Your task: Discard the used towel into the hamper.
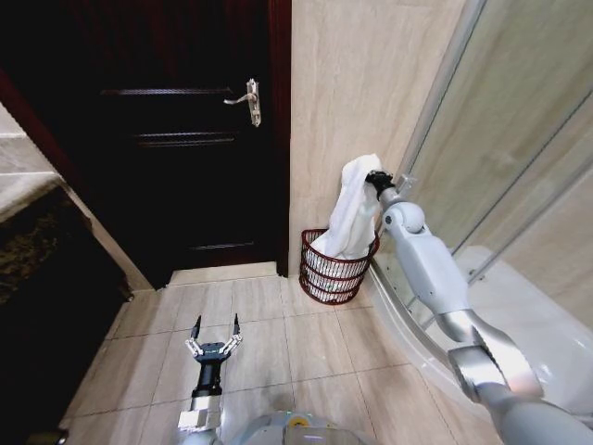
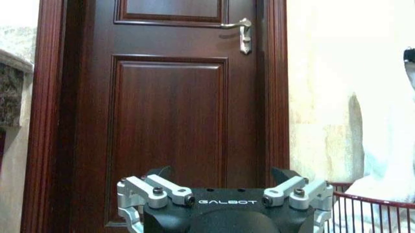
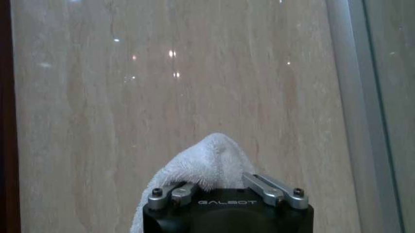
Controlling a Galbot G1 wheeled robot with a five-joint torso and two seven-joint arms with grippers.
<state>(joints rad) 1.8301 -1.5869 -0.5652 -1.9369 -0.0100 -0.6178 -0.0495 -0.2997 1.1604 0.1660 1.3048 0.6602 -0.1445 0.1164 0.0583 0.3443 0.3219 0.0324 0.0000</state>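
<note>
The white terry towel (image 1: 352, 209) hung in a long fold from the right hand (image 1: 374, 179), its lower end already down inside the small round reddish-brown hamper of open slats (image 1: 335, 269), while its top stayed well above the rim. The hamper stood on the beige tiled floor (image 1: 278, 334) in the far corner, against the beige stone-look wall (image 1: 361, 83), between the dark wooden door (image 1: 167, 130) on its left and the curved glass shower screen (image 1: 500, 139) on its right. The right hand, at the end of the outstretched grey arm, was pinching the towel's upper bunch, with the cloth bulging out between the two metal fingers (image 3: 175, 191) in the right wrist view. The left hand (image 1: 214, 326) was held low over the near floor, left of the hamper, facing the door, its fingers spread apart and holding nothing. The door's silver lever handle (image 1: 248, 98) sat high on its right edge.
</note>
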